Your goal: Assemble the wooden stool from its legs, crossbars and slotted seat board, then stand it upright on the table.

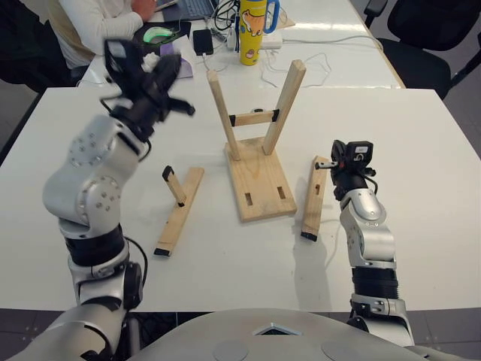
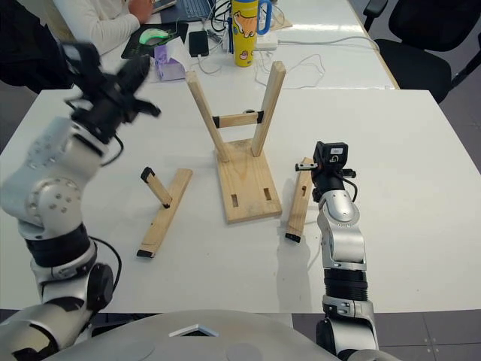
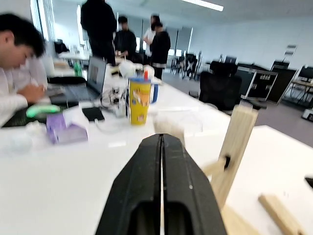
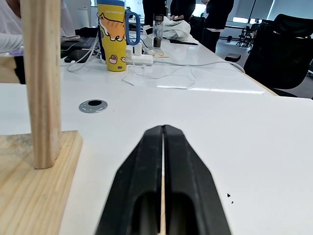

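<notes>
Right gripper (image 4: 163,128) sits nearest, low over the table (image 1: 421,150) toward its right half, fingers pressed together on nothing, just beside the far end of the right loose leg (image 1: 312,203). That leg lies flat, running from the table's middle toward the front edge, with no crossbar attached. At the table's centre the seat board (image 1: 259,177) lies flat, with two legs (image 1: 223,113) (image 1: 284,105) standing up from its far end, splayed apart and joined by a crossbar (image 1: 255,118). Two slots (image 1: 249,199) (image 1: 282,192) near the board's front end are open. Left of the board, the left loose leg (image 1: 180,210) lies flat, a stub crossbar (image 1: 174,186) sticking up from it. Left gripper (image 3: 161,138) is raised above the table's far-left part, well apart from all the pieces, its fingers closed and holding nothing. Beyond the far edge, on another table, stands a yellow cup (image 1: 253,30).
</notes>
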